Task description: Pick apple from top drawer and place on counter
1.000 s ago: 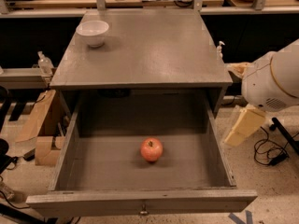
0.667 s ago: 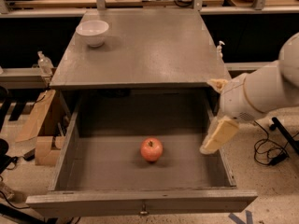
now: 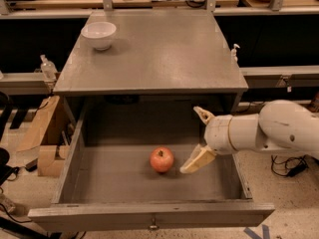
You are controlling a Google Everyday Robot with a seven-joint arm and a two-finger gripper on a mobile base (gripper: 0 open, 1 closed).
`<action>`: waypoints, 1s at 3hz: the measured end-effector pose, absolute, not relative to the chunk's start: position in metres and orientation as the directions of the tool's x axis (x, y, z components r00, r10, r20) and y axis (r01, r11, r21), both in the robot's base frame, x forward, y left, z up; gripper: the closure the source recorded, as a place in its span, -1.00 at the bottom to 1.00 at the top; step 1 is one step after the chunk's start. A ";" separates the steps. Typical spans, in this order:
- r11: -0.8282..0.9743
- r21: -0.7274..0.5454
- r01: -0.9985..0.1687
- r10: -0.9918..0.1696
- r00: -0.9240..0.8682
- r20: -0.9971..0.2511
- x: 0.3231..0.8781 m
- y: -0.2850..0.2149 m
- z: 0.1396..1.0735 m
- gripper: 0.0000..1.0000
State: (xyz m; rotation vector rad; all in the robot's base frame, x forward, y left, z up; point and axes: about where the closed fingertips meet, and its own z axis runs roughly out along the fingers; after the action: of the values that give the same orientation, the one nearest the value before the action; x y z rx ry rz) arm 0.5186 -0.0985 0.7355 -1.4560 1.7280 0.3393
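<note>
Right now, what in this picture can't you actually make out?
Camera view only:
1. The arm behind the gripper, which hangs open inside the top drawer beside the apple: cut off by the right edge.
2. The drawer's back, under the counter: in dark shadow.
3. The pull on the drawer front: too small, at the bottom edge.

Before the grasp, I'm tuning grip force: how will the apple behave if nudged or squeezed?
Round, lying loose on the top drawer floor, the apple would likely roll if nudged. It looks firm, smooth-skinned, so may slip. The gripper, open, hangs close beside it.
</note>
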 end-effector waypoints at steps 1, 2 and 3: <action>0.293 -0.316 -0.902 -0.658 0.050 -0.751 0.528 -0.087 0.722 -1.00; 0.293 -0.314 -0.903 -0.659 0.047 -0.750 0.527 -0.087 0.723 -1.00; 0.256 -0.244 -0.936 -0.632 0.029 -0.774 0.530 -0.062 0.687 -1.00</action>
State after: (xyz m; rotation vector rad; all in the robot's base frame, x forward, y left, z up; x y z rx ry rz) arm 0.5303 -0.0615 0.6867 -1.4609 1.6876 0.4547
